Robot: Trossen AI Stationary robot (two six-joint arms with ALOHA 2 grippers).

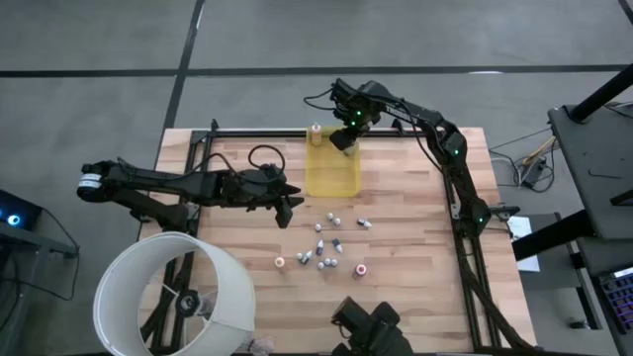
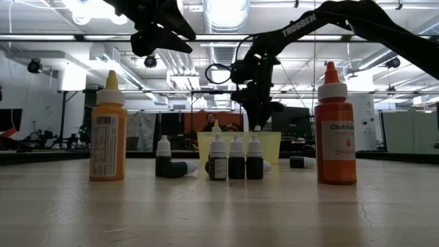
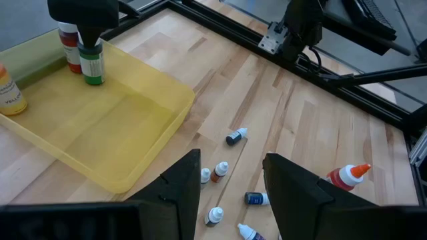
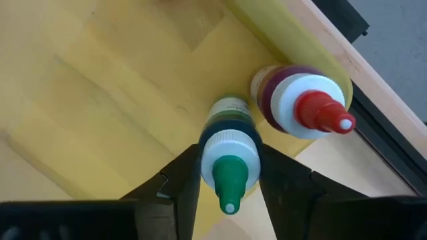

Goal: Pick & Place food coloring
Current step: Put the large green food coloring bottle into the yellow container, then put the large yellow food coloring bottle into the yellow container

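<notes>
- Right end effector (image 4: 230, 175) sits over the far corner of the yellow tray (image 1: 331, 183), fingers either side of a green-capped bottle (image 4: 230, 163) standing upright in the tray; fingers right at the cap's sides, cannot tell if gripping or just released.
- Red-capped bottle (image 4: 303, 107) stands just beside the green one, against the tray wall.
- Yellow-orange bottle (image 3: 8, 90) stands inside the tray's far edge, touching or just beside it.
- Left end effector (image 3: 230, 190) hovers above the surface (image 1: 415, 297) near the tray's near side, fingers parted, nothing between them.
- Food coloring bottles (image 1: 326, 247) mostly scattered on the surface in front of the tray, some upright, some lying down.
- Low view: tall orange bottle (image 2: 335, 127) and tall yellow bottle (image 2: 108, 130) stand nearest the camera, well apart.
</notes>
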